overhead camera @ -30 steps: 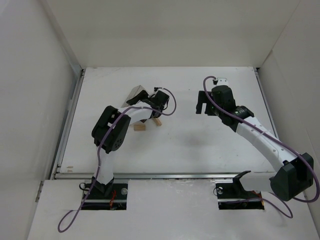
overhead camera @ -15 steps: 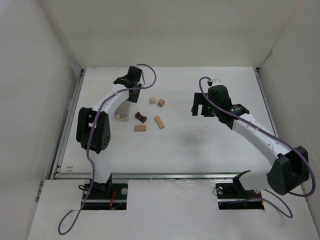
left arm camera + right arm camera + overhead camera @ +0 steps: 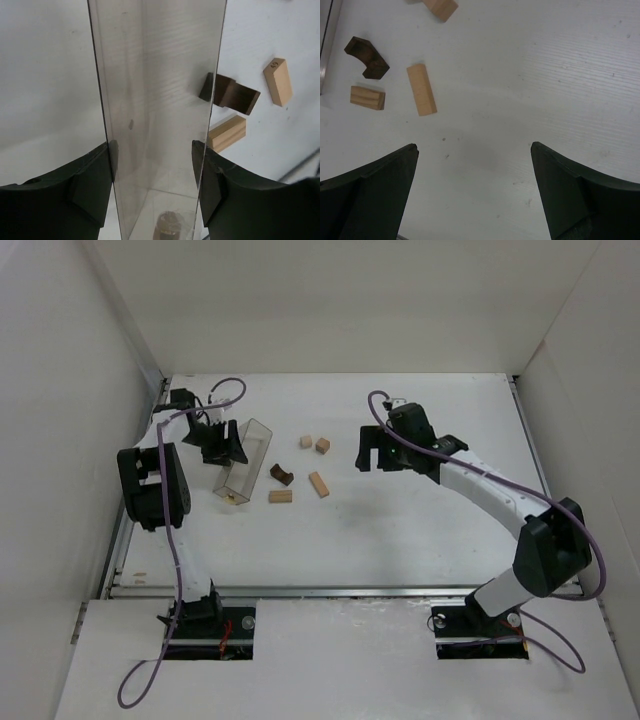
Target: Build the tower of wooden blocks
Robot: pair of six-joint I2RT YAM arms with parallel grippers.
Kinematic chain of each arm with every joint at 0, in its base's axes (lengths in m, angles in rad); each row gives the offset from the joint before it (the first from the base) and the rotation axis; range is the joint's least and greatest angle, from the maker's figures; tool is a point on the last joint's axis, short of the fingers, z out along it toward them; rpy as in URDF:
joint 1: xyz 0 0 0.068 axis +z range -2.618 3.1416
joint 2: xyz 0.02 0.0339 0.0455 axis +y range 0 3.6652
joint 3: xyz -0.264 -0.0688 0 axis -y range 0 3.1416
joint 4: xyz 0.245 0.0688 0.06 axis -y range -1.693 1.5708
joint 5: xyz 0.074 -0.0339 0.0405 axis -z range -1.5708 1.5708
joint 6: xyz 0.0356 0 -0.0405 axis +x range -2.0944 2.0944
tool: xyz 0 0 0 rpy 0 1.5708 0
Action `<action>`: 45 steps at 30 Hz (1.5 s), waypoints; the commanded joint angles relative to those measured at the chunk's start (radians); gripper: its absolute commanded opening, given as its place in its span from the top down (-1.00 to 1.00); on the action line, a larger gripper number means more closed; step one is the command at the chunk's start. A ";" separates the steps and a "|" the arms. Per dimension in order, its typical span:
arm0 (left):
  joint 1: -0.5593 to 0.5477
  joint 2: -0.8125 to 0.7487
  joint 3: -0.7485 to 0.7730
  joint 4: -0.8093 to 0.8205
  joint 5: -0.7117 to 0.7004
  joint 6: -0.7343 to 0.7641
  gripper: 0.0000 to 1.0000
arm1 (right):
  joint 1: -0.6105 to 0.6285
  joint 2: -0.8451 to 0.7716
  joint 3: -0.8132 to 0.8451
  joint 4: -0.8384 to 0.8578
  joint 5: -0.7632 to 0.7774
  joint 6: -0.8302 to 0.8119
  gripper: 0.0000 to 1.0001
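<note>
No tower stands; the wood blocks lie loose and apart on the white table (image 3: 420, 530). They are a dark brown arch (image 3: 281, 475), a long tan block (image 3: 319, 484), a short tan block (image 3: 281, 496) and two tan cubes (image 3: 306, 441) (image 3: 323, 445). My left gripper (image 3: 222, 443) is shut on the clear plastic box (image 3: 243, 458), left of the blocks; in the left wrist view the box (image 3: 160, 100) sits between the fingers (image 3: 95, 175). My right gripper (image 3: 372, 452) is open and empty, right of the blocks. The right wrist view shows the arch (image 3: 367, 57) and long block (image 3: 421, 89) ahead of it, to the left.
White walls enclose the table on the left (image 3: 70, 440), back and right. A metal rail (image 3: 330, 592) runs along the table's near edge. A small dark item (image 3: 170, 225) lies inside the clear box near its bottom.
My left arm swung left, carrying the clear box away from the blocks, which now lie uncovered. My right gripper moved left toward the blocks, still open.
</note>
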 commanded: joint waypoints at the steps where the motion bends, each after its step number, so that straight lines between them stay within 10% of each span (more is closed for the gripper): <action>1: 0.050 0.078 0.066 -0.107 0.212 0.097 0.99 | 0.019 0.026 0.065 0.060 -0.038 0.005 -1.00; 14: 0.086 0.081 -0.017 0.054 -0.029 -0.017 0.11 | 0.134 0.340 0.353 -0.105 0.059 -0.068 -1.00; 30: 0.095 -0.112 0.026 0.128 -0.228 0.000 -0.03 | 0.240 0.633 0.584 -0.191 0.155 -0.148 -0.78; 45: -0.049 -0.244 0.004 0.156 -0.305 0.058 -0.06 | 0.240 0.715 0.629 -0.193 0.090 -0.157 0.15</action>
